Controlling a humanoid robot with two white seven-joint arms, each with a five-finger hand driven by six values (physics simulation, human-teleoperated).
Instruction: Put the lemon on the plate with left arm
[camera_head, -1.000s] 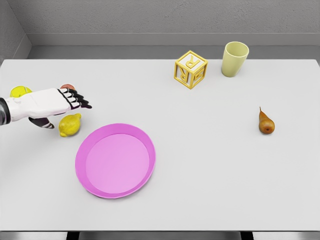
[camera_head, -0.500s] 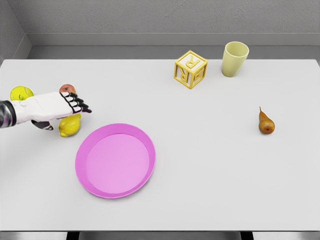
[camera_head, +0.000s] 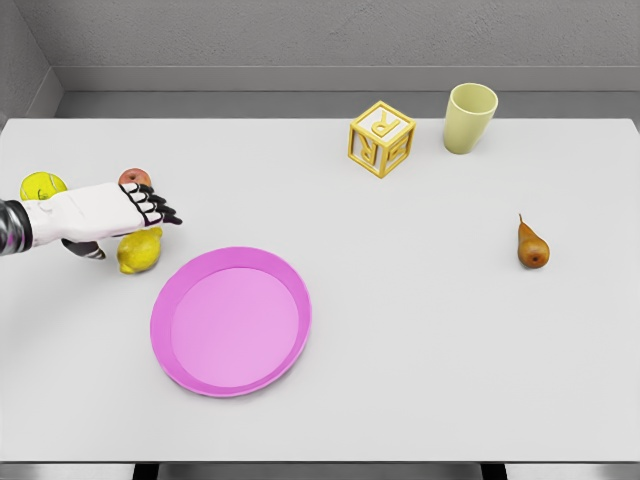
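A yellow lemon (camera_head: 140, 251) lies on the white table, just left of the pink plate (camera_head: 231, 320). My left hand (camera_head: 120, 222) reaches in from the left edge and hovers right over the lemon's top, covering its upper part. Its black-tipped fingers (camera_head: 160, 208) are stretched out flat to the right and the thumb hangs down at the lemon's left side. The hand is open and holds nothing. The right arm is out of view.
A yellow ball (camera_head: 40, 185) and a small reddish fruit (camera_head: 133, 178) sit behind the hand. A yellow letter block (camera_head: 381, 138) and a pale green cup (camera_head: 469, 117) stand at the back. A brown pear (camera_head: 531, 245) lies at the right.
The left hand has come down and pulled slightly left, now covering the lemon's top. Nothing else has moved.
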